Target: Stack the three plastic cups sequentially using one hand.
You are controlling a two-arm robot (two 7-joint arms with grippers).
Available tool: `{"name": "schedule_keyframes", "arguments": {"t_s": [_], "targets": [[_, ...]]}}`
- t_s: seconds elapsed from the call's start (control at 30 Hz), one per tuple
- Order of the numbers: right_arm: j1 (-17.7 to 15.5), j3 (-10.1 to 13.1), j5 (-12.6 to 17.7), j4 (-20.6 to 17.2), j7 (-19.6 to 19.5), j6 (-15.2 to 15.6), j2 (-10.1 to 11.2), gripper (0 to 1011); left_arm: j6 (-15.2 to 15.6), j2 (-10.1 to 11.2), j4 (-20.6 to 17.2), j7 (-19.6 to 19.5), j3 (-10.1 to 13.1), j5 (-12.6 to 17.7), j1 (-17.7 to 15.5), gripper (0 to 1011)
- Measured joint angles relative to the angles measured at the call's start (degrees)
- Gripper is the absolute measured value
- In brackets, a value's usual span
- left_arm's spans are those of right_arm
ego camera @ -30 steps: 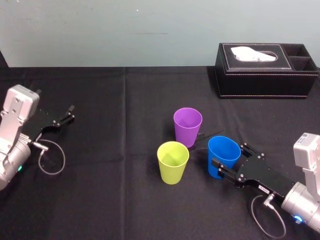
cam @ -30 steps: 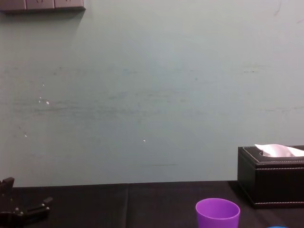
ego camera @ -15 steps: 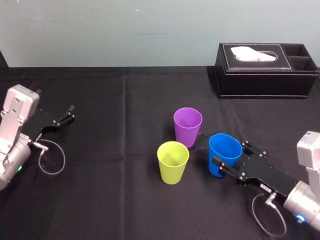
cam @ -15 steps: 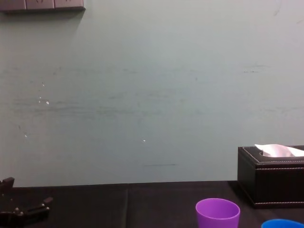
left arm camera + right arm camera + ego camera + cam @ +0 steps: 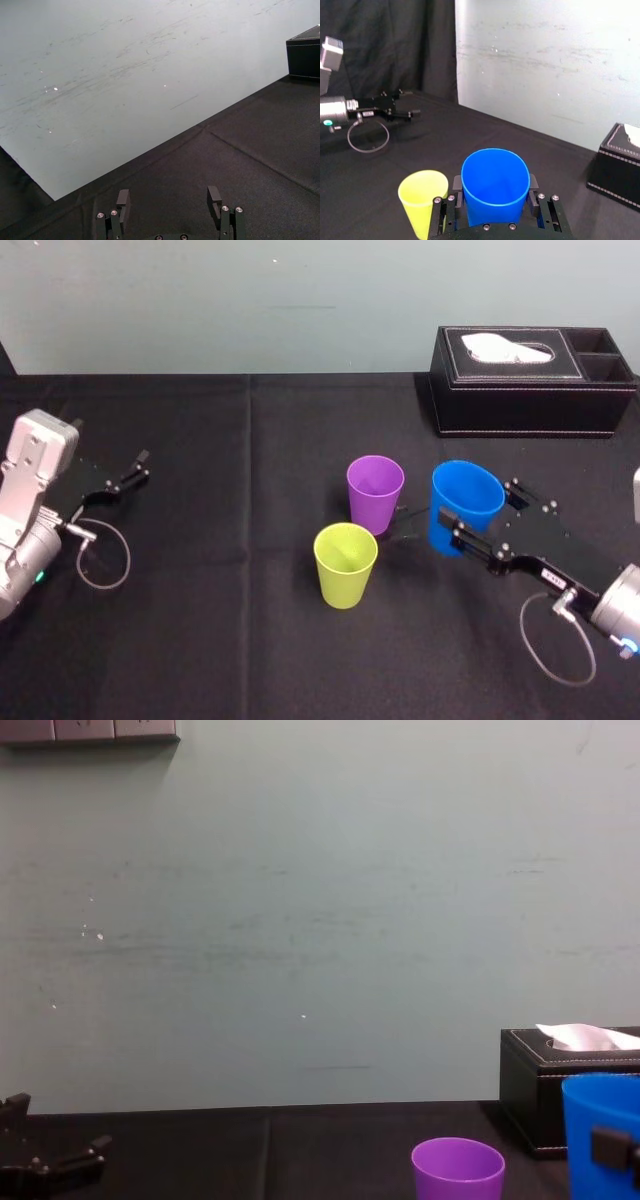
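Landmark: the purple cup (image 5: 375, 492), upright on the black counter (image 5: 200, 640).
Working arm: the right claw (image 5: 478, 510), clamped on the blue cup (image 5: 494, 195), one finger on each side of its wall.
Blue cup: just to the right of the purple cup, upright and mouth up. In the chest view its rim stands higher than the purple cup's rim, so it looks held clear of the counter.
Yellow-green cup (image 5: 346, 563): upright, just in front of the purple cup and slightly to its left, not touching it.
Idle arm: the left claw (image 5: 169, 196), fingers spread and holding nothing, far to the left of the purple cup.
Tissue box (image 5: 530, 380): behind the purple cup and to its right, well apart from it.
Step in hand: carrying the first cup; nothing is nested yet.
Next move: probably bring the blue cup's base over the mouth of the purple cup or the yellow-green cup, keep it level, lower it straight in, then let go.
Care needed: a tilted or off-centre descent could catch a rim and tip the standing cup, since these are light.
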Motion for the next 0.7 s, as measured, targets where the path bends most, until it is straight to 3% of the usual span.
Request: {"name": "schedule_keyframes", "arguments": {"t_s": [0.3, 0.7], "targets": [[3.25, -0.50, 0.68, -2.25, -0.86, 3.49, 0.14, 732, 0.00, 0.00, 0.00, 0.00, 0.00, 0.00, 0.00, 1011], [10.75, -4.14, -0.02, 1.38, -1.35, 5.71, -2.00, 732, 0.00, 0.00, 0.00, 0.00, 0.00, 0.00, 0.00, 1011]]}}
